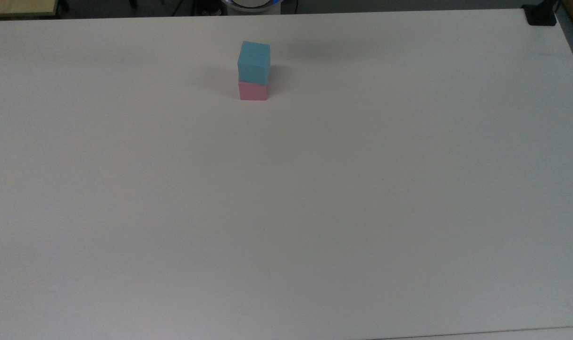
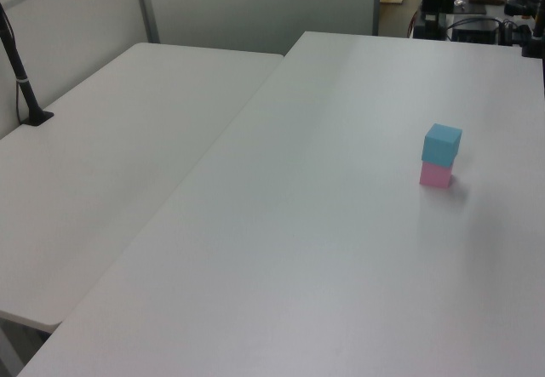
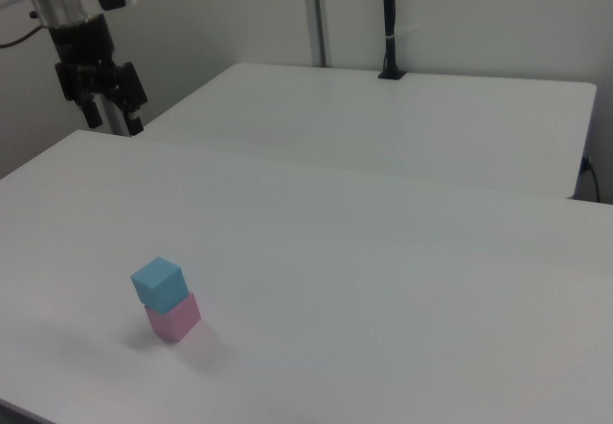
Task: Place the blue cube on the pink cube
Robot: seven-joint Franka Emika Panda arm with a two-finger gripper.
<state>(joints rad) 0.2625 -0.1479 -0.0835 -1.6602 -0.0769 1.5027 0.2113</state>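
- The blue cube (image 1: 253, 61) sits squarely on the pink cube (image 1: 253, 90), the two forming a short tower near the far edge of the bench (image 1: 315, 198) in the top view.
- In the right view the jaws (image 3: 107, 120) hang high above the bench's far left corner, up and to the right view's left of the tower, well apart from both cubes.
- The two dark fingers (image 3: 132, 108) stand parted with open air between them; the jaws are released and carry nothing.
- The relation that matters: the tower lies below and toward the right view's lower right of the jaws, with bare bench between, so no part of the arm touches either cube.
- In the left view the blue cube (image 2: 442, 144) rests flush on the pink cube (image 2: 435, 175), turned slightly about the vertical against it, yet apparently well supported and upright.
- The cubes are alike on every side, so no long axis sets an approach direction.
- By the look of the stack, the task appears complete; any coming move would likely be a retreat, and the main risk is a sweep back toward the tower.
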